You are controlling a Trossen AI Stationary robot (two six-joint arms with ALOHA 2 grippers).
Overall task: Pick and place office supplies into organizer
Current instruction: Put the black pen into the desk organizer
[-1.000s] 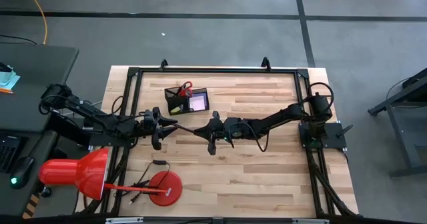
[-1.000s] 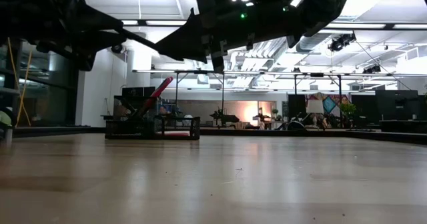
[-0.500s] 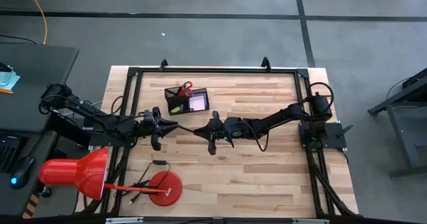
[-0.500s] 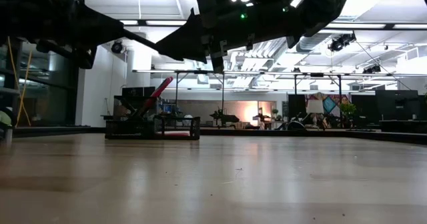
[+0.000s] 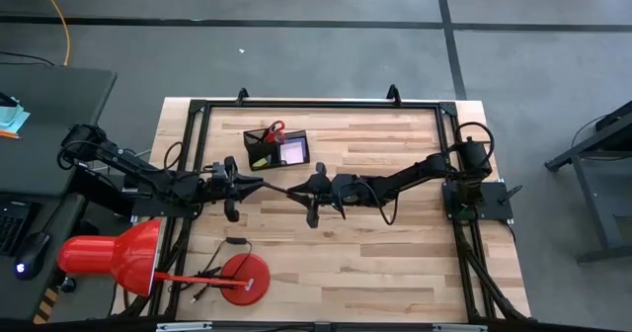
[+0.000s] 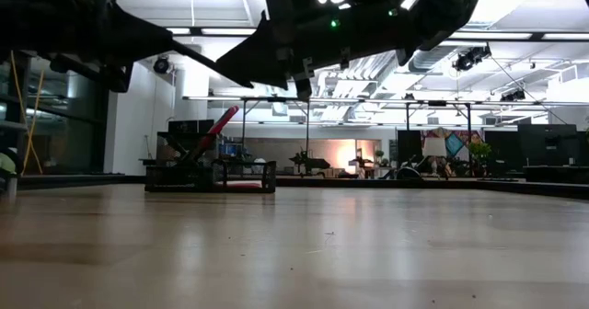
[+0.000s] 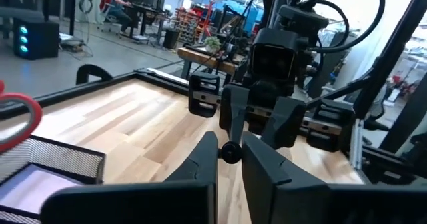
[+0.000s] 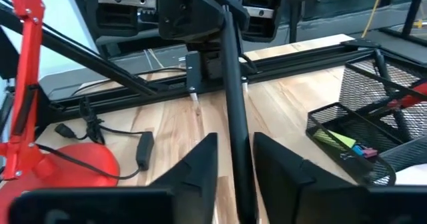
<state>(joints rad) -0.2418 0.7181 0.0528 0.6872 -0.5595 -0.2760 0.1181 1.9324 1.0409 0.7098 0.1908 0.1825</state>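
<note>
The left gripper (image 5: 250, 184) is clamped on one end of a slim black pen (image 5: 275, 190), seen from above over the middle of the table (image 5: 395, 258). The right gripper (image 5: 299, 196) faces it at the pen's other end, so the pen bridges the two, clear of the wood. The black mesh organizer (image 5: 259, 146) sits beyond them, near the table's far edge. Red-handled scissors (image 5: 276, 129) stand in its left compartment with a small yellow piece (image 5: 261, 160) beside them, and a pink sticky-note pad (image 5: 294, 151) lies in the right compartment. A red desk lamp (image 5: 109, 258) leans at the near left corner, its round base (image 5: 245, 278) on the wood.

In the low view both arms hang dark across the top. The pen shows as a thin line between them, well above the tabletop. The organizer rests far back on the left, with the scissors' handle slanting up out of it.

In the left wrist view the left gripper's two fingers press against the pen's rounded end from both sides. The right gripper stands straight ahead, and the organizer's mesh corner and a red scissor loop show at one side.

In the right wrist view the pen runs forward between the right gripper's fingers. They stand slightly off it, with a sliver of wood showing alongside, so this gripper is parted rather than gripping. The pen's far end goes into the left gripper. The organizer, the lamp and a black cable lie beyond on the table.
</note>
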